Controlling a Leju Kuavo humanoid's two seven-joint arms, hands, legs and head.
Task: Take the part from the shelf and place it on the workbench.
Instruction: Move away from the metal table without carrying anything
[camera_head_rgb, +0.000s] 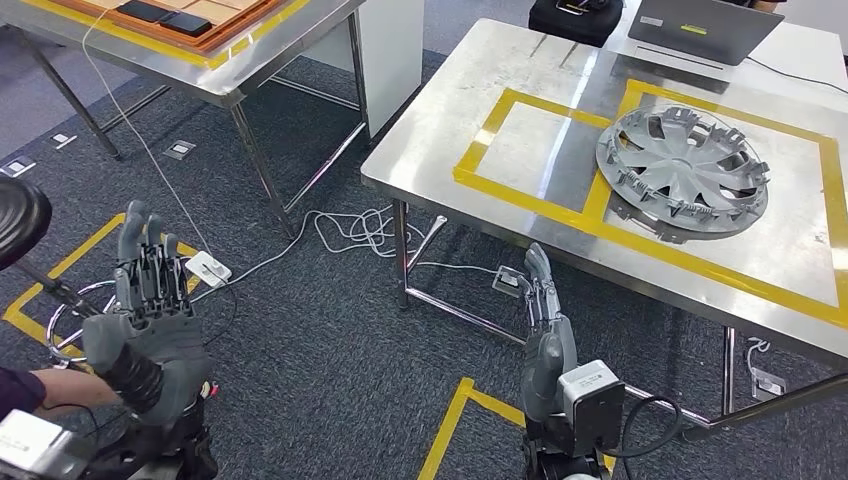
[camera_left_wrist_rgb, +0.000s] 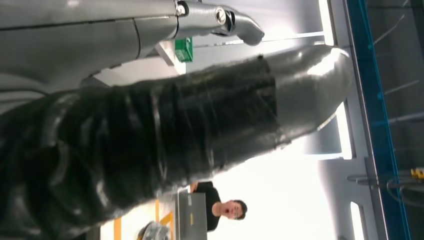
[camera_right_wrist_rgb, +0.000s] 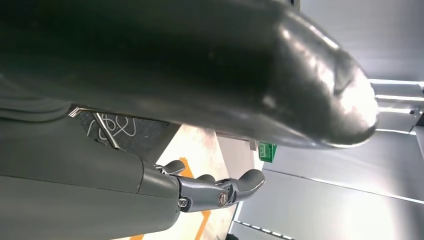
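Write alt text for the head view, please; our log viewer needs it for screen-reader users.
A grey hubcap lies on a steel workbench, overlapping a yellow tape line between two marked rectangles. Below, the robot's left hand and right hand are raised over dark carpet, fingers extended and holding nothing. White cables trail across the floor between the tables.

Matt grey plastic hubcap (camera_head_rgb: 683, 170) on brushed-steel workbench (camera_head_rgb: 470, 130) w/ glossy yellow tape; rough carpet floor (camera_head_rgb: 330, 370).

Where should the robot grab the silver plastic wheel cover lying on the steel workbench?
Grip the silver plastic wheel cover at its near rim, coming from the robot's side. It lies flat, clips facing up, but fingers could probably slip under that edge. The right hand is nearer.
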